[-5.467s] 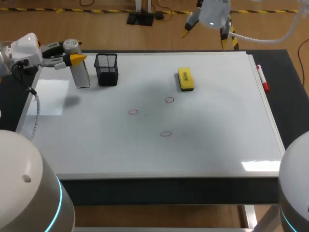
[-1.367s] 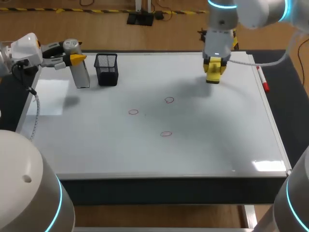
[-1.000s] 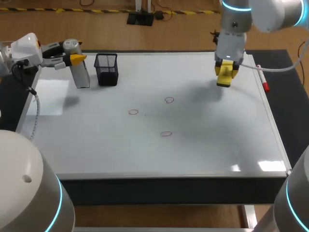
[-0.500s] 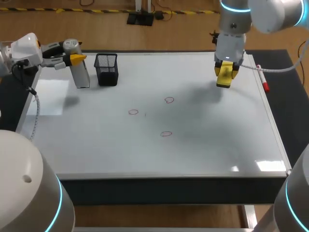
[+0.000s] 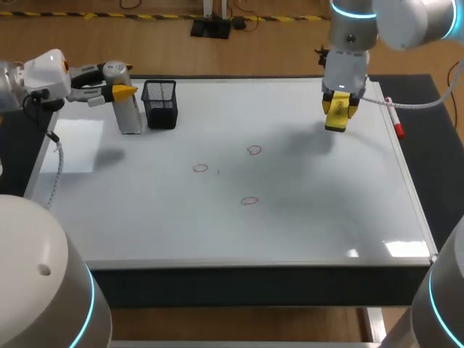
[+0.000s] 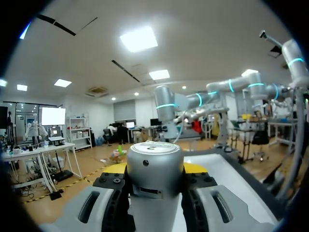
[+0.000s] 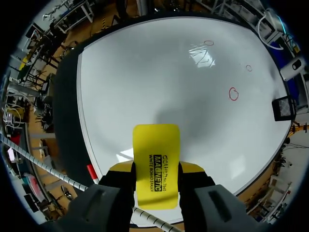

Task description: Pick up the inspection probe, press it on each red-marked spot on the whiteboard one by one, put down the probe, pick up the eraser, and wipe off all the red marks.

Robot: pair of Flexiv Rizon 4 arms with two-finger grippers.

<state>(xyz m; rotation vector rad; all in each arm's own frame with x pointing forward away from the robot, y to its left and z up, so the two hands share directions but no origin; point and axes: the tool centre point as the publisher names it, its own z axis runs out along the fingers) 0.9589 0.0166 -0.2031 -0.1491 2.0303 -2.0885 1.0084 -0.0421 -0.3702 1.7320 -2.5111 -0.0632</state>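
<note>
Whiteboard (image 5: 304, 232) carrying red marks (image 5: 253, 150), right gripper (image 5: 339, 105) clenching yellow black-lettered eraser (image 7: 156, 157) far right, left gripper (image 5: 118, 89) grasping silver probe (image 5: 130, 116) far left.

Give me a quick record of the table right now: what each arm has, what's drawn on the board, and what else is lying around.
Left gripper: jaws shut on the probe, upright, beside the mesh holder
Right gripper: jaws shut on the eraser, above the whiteboard near its far right corner
Red marks: three, at and, none wiped
Eraser to marks: apart from all three
Marker: lying just past the whiteboard's right edge
</note>
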